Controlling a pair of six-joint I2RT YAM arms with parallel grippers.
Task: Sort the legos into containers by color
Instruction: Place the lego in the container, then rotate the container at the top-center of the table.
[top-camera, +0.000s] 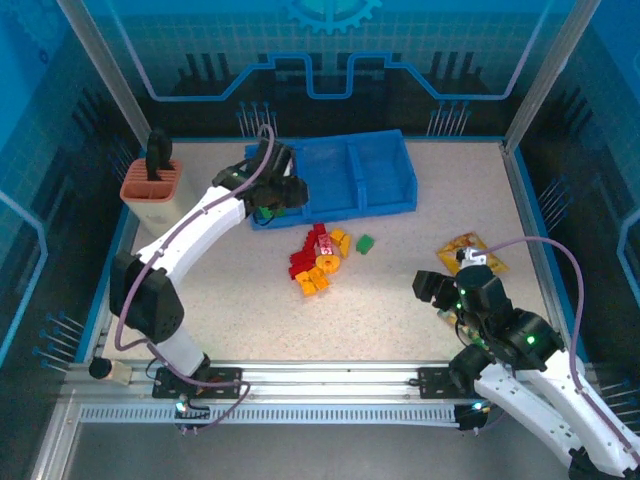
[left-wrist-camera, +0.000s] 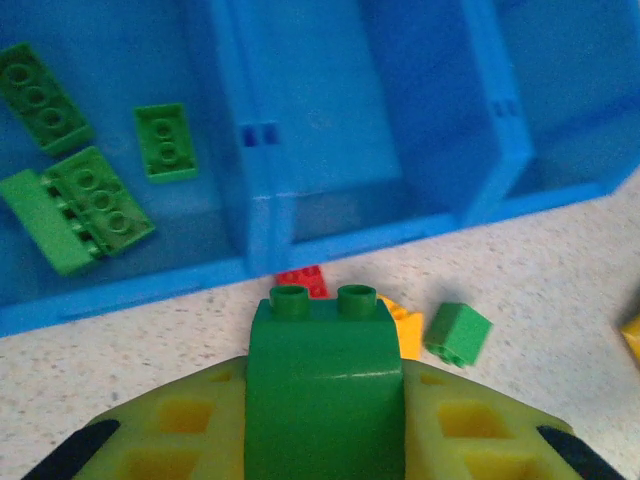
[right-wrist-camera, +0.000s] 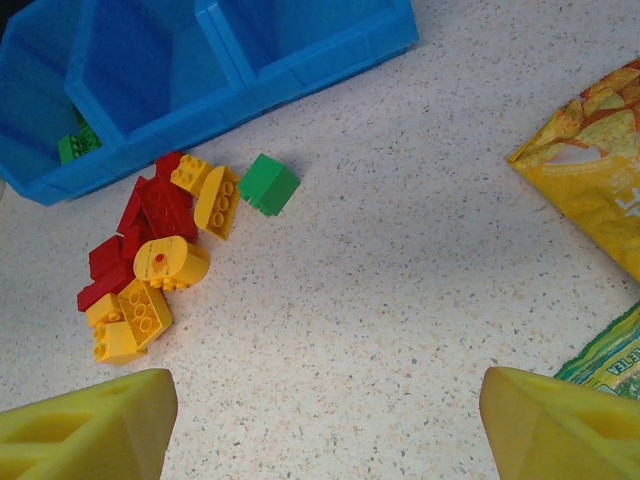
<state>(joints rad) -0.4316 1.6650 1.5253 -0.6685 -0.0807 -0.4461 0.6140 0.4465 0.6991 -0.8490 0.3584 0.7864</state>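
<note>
Legos (top-camera: 318, 262) lie before the tray (top-camera: 385, 172) (some in its left compartment (left-wrist-camera: 195, 215)).

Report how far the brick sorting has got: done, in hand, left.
Done: several green bricks lie in the tray's left compartment. In hand: the left fingers grip another green brick near the tray. Left: one loose green brick and the red and yellow pile; the other two compartments look empty.

Bare tabletop (top-camera: 390, 312) between brick pile (top-camera: 318, 262), snack bag (top-camera: 472, 253).
</note>
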